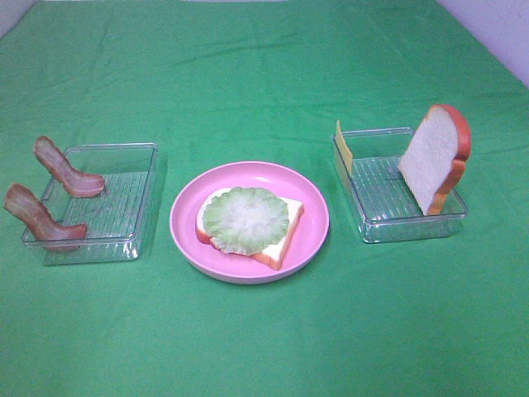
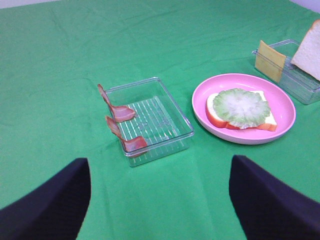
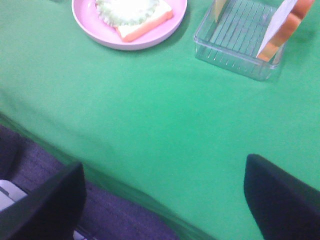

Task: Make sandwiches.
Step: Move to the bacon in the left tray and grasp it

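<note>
Resting on the pink plate (image 1: 183,227), lettuce (image 1: 245,216) tops one bread slice (image 1: 282,241).

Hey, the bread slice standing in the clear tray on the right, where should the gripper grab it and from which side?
Take the bread slice by its rounded top, coming down from above with the jaws closing on its two flat faces. It stands on edge, leaning, and its upper half rises above the rim of the clear tray, whose walls block lower access.
</note>
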